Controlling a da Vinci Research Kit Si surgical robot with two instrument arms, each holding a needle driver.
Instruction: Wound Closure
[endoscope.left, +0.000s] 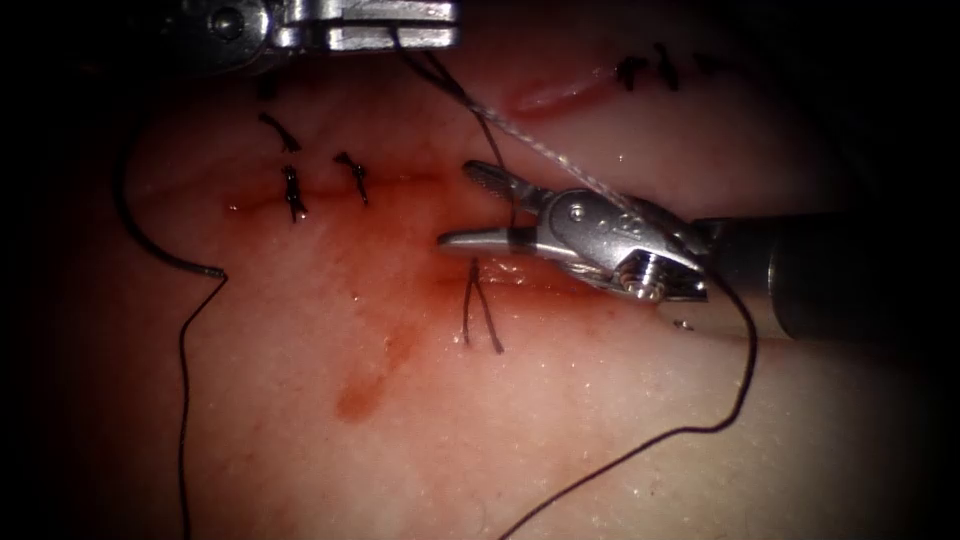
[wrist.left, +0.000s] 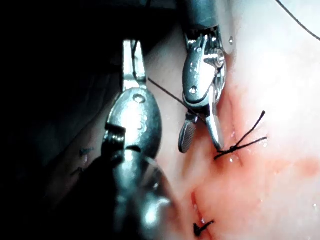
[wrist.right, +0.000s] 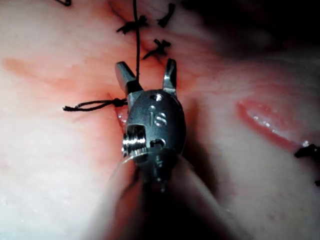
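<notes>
We see one slab of pale, wet tissue (endoscope.left: 600, 400), dark at its edges, with two separate cuts (endoscope.left: 330, 188) running across it, the right one lower than the left; we place everything else from those cuts. We count two tools. The right arm's tool (endoscope.left: 455, 205) lies over the right cut with its jaws spread wide and grasping nothing, while one strand of thread (endoscope.left: 720, 420) passes between them. The left arm's tool (endoscope.left: 455, 24) sits well above the cuts, jaws clenched on that same strand, which slants down from it to the right cut. Red fluid (endoscope.left: 355, 400) stains the tissue along and below the cuts. A third, shorter wound (endoscope.left: 555, 92) lies above the right cut, with dark stitches beside it. The single curved needle (endoscope.left: 140, 240) lies free on the tissue beyond the left cut's left end, held by neither tool and not in the tissue; thread trails down from its end. On the cuts we count two finished stitches (endoscope.left: 292, 192) on the left one, a loose dark thread end (endoscope.left: 280, 130) above them, and one knot (endoscope.left: 480, 310) with two tails just beside the open jaws. The left wrist view adds both tools side by side, the left one closed; the right wrist view shows the strand running straight up between the spread jaws, the knot touching the right cut just beside them.
</notes>
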